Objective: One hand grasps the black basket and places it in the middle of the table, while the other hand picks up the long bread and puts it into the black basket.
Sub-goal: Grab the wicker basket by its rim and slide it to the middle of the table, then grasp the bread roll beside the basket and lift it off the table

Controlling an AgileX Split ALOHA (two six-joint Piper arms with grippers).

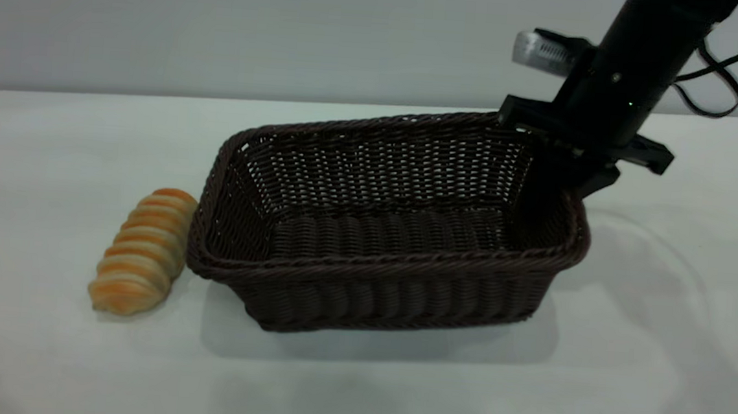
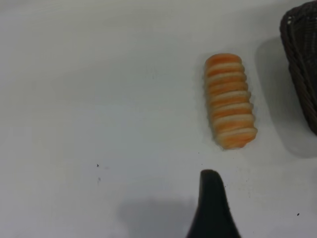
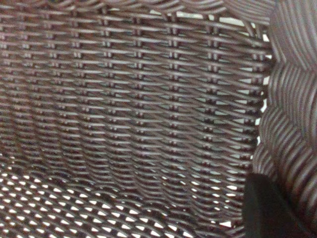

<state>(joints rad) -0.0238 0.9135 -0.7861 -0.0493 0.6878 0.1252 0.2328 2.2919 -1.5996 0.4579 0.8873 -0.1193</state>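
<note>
- black basket [image 1: 380,234] sits mid-table [image 1: 657,357], open side up, empty inside. Its right end looks raised a bit off the surface.
- long bread [image 1: 143,251] lies flat on the table just beside the basket's left end. Not touching the rim. Nothing sits on top of it.
- left wrist view: bread [image 2: 230,100] in the clear, basket corner [image 2: 302,59] close to it with a strip of bare table between. A few dark specks on the table.
- right gripper [image 1: 562,185] is down at the basket's right end wall, 1 finger inside, the other side outside the rim. Looks clamped on the wall, but the contact itself is hidden behind the weave.
- right wrist view is nearly all wicker [image 3: 138,109] at close range; only 1 dark fingertip [image 3: 267,208] shows in a corner.
- left gripper: only 1 black finger [image 2: 213,208] in the left wrist view, hovering over bare table near the bread. Second finger cut off, so jaw spread: cannot tell. Not seen in the exterior view.
</note>
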